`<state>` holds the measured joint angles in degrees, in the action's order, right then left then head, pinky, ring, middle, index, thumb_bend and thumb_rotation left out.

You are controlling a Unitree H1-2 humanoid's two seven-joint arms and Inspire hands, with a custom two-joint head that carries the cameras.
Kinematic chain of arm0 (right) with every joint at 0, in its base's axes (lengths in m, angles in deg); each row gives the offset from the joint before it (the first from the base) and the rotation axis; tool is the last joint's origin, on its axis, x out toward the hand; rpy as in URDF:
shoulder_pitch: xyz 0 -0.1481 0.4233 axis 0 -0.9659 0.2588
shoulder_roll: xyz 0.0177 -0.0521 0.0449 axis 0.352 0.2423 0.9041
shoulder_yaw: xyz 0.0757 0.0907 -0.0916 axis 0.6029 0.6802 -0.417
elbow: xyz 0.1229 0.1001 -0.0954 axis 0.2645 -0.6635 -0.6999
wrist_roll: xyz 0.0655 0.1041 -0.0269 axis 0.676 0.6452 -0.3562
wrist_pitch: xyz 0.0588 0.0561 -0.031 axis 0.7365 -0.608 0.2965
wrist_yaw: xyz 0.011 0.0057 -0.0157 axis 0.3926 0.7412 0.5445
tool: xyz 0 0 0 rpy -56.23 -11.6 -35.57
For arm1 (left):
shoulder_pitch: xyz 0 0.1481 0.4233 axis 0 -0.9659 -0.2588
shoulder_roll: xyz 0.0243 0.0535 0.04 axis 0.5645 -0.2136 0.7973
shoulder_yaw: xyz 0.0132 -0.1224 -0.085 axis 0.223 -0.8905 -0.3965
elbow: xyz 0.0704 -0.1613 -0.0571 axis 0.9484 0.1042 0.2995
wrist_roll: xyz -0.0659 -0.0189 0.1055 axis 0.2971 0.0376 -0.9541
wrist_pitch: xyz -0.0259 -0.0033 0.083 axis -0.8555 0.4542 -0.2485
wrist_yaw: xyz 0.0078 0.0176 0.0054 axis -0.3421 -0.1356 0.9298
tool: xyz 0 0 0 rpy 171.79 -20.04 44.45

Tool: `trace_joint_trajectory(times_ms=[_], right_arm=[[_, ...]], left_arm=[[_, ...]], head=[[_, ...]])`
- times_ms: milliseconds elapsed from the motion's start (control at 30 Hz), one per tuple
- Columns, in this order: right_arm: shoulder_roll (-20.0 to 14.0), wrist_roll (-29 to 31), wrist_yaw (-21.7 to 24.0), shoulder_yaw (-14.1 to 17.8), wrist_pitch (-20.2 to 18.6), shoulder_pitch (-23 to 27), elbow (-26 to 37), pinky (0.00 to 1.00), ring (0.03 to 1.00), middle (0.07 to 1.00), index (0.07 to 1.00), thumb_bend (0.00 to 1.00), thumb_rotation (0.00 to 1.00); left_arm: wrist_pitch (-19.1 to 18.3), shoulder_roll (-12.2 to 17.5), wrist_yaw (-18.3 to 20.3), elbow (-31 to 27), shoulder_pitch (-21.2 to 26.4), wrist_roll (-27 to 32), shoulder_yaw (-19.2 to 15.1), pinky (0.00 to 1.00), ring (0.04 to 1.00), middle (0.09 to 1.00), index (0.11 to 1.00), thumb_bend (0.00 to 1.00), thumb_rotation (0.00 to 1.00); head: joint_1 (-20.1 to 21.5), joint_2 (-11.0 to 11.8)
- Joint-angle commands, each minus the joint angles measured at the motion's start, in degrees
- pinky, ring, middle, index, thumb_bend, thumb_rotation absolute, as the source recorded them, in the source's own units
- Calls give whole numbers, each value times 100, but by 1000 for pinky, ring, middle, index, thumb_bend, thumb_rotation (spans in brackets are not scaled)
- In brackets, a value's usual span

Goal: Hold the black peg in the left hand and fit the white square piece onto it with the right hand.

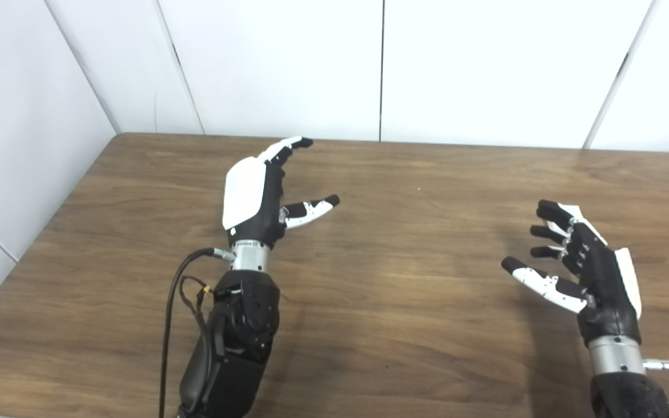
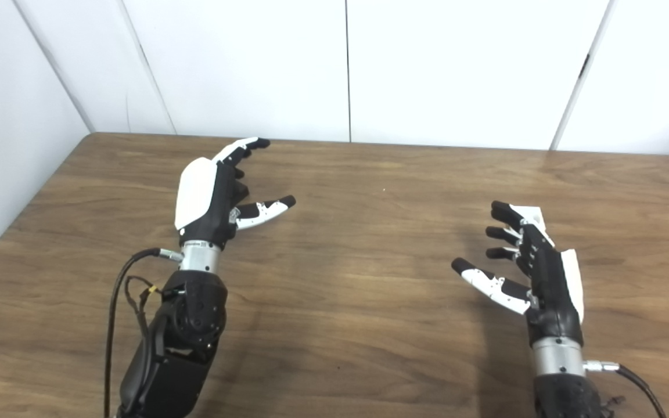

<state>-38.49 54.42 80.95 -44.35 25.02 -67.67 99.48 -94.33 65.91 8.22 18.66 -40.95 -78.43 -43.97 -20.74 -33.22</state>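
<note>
Left hand [image 1: 253,197] over the wooden counter [image 1: 404,325], released: fingers [image 1: 288,145] extended and slightly curled, thumb [image 1: 311,210] spread to the side, nothing between them. The white back plate faces up and to the left, the palm faces inward toward the other hand. The left forearm [image 1: 236,342] rises from the bottom edge, a black cable [image 1: 169,313] looping beside the wrist.

Right hand [image 2: 535,273] over the right part of the counter, likewise released: fingers [image 2: 503,235] apart and gently bent, pointing left, thumb [image 2: 488,283] stretched out below them. The palm faces inward toward the left hand; the white back plate is turned to the right. A second cable [image 2: 630,377] leaves the right wrist.

The two hands are well apart, with bare wood between them.

A small white flat corner [image 2: 533,215] shows just behind the right hand's fingertips in the right eye view; whether this is the white square piece or part of the hand cannot be told. The black peg shows in neither view. White wall panels [image 1: 276,64] stand behind the counter.
</note>
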Motion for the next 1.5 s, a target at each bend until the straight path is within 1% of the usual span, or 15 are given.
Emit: trace_joint_trajectory(times_ms=[0, 100, 200, 300, 400, 533, 700, 833, 1100, 1267, 1467], right_arm=[[20, -3, -37, -1, 115, 124, 196, 604, 741, 814, 792, 662, 0], [25, 5, -43, 5, 131, 111, 183, 604, 742, 813, 792, 665, 0], [28, -14, -60, 7, 143, 107, 174, 601, 739, 809, 790, 670, 0], [21, -50, -66, -7, 162, 97, 148, 604, 737, 802, 786, 670, 0], [-13, -192, -88, -82, 292, 70, 78, 610, 731, 786, 777, 677, 0], [-29, -296, -114, -134, 381, 50, 42, 606, 729, 784, 775, 677, 0], [-11, -193, -101, -96, 340, 59, 61, 622, 740, 793, 786, 673, 0], [-30, -246, -120, -97, 354, 67, 84, 607, 733, 790, 784, 676, 0], [-25, -238, -122, -93, 329, 67, 122, 593, 729, 790, 782, 678, 0], [0, -187, -121, -87, 348, 54, 131, 600, 727, 790, 792, 679, 0], [-15, -225, -106, -102, 297, 68, 174, 601, 726, 789, 790, 674, 0]], left_arm=[[-20, 198, -148, -31, 350, -151, -94, 632, 819, 819, 756, 719, 151], [-17, 339, -193, 68, 452, -196, -128, 624, 810, 816, 749, 728, 162], [-108, 452, -221, 155, 545, -324, -129, 623, 809, 816, 746, 733, 181], [-239, 535, -321, 263, 632, -524, -111, 621, 812, 815, 740, 744, 198], [-397, 572, -375, 355, 700, -714, -123, 633, 812, 820, 735, 750, 190], [-635, 641, -352, 408, 739, -920, -110, 664, 825, 823, 735, 746, 185], [-863, 729, -256, 480, 789, -916, -141, 663, 828, 834, 736, 739, 206], [-978, 787, -325, 623, 827, -899, -144, 653, 821, 826, 716, 748, 218], [-1287, 876, -291, 892, 895, -894, -106, 731, 851, 840, 705, 777, 261], [-1578, 914, -124, 1017, 934, -993, -67, 780, 873, 857, 719, 787, 321], [-1622, 873, -8, 1247, 975, -1055, -162, 801, 891, 874, 707, 802, 355]], head=[[-2, -1], [-7, 1], [-7, -3], [-7, -3], [-7, -3], [-17, -13], [-26, -18], [-9, -15], [-6, -21], [12, -31], [23, -42]])
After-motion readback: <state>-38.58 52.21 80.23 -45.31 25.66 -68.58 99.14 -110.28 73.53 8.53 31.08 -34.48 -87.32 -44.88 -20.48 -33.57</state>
